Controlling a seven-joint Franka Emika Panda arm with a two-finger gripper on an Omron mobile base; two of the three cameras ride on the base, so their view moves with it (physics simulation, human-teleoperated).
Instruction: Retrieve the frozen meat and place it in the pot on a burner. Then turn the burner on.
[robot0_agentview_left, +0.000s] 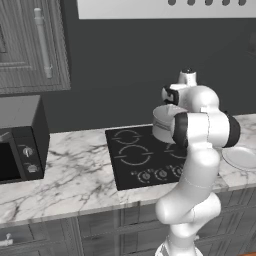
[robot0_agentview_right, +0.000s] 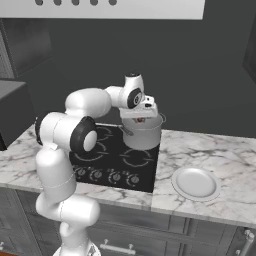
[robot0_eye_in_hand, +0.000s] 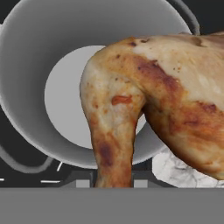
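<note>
A: Where is the frozen meat (robot0_eye_in_hand: 148, 100) sitting right now?

B: It is hanging in the gripper (robot0_eye_in_hand: 113, 183), directly above the open mouth of the pot (robot0_agentview_right: 143, 132). In the hand view the jaws are closed on a narrow leg-like end of it, which is running down between the two dark finger tips at the bottom of that view.

A: And which way is it pointing?

B: From that narrow gripped end it is rising, then bending and spreading toward the upper right of the hand view into a broad lumpy mass. So its long axis is running from lower centre to upper right there. That view rolls with the hand, so I cannot say how this maps to the room.

A: Can you see all of it?

B: No. The right edge of the hand view is cutting off the bulky part. In the right base view only a small reddish-brown speck (robot0_agentview_right: 140, 120) is showing at the pot's rim under the hand, too small to read any shape.

A: What about the pot?

B: It is standing upright on the black cooktop (robot0_agentview_right: 107, 162), on a rear burner at the side nearest the white plate (robot0_agentview_right: 196, 183). In the left base view the arm's elbow is covering much of the pot (robot0_agentview_left: 161, 123), and the gripper itself is hidden behind the wrist. The plate (robot0_agentview_left: 241, 158) is partly cut off there as well. The meat is covering part of the pot's grey floor in the hand view.
</note>
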